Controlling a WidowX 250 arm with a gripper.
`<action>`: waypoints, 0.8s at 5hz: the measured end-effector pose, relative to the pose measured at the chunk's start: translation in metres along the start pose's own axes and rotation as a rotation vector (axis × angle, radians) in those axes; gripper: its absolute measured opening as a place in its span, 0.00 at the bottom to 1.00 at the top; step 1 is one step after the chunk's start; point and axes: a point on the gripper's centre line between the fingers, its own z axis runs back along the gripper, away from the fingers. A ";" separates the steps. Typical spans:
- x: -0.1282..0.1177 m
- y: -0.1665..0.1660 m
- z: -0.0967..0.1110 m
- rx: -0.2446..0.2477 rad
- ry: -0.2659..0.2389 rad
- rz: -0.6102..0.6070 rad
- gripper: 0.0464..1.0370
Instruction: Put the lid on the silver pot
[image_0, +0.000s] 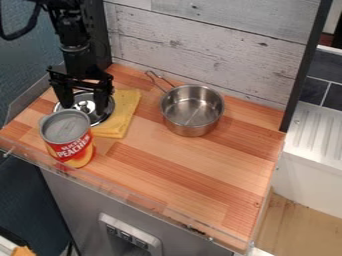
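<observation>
- Pot (192, 111), upper centre of frame: left uncovered.
- Gripper (84, 101), upper left: fingers parted over lid (95, 115).
- Lid, left of frame: likely light, rigid, slippery at the rim.
- Knob (85, 105): best gripped squarely here.

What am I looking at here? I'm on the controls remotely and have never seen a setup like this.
There is one picture, from a fixed camera looking down at a slant on a wooden counter. The black machine at upper left is a robot arm; the two-fingered "hand" at its end is the gripper. Its fingers are spread apart over a shiny round lid, and it holds nothing that I can make out. The lid lies partly on a folded yellow cloth. In front of it stands a can with a red and yellow label. To the right, the silver pot stands uncovered, its handle pointing toward the whitewashed boards behind.
</observation>
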 end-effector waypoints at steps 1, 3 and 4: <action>0.002 0.005 -0.006 0.003 0.009 0.023 0.93; 0.003 0.007 -0.005 0.009 0.004 0.023 0.35; 0.001 0.006 0.000 0.009 0.002 0.021 0.24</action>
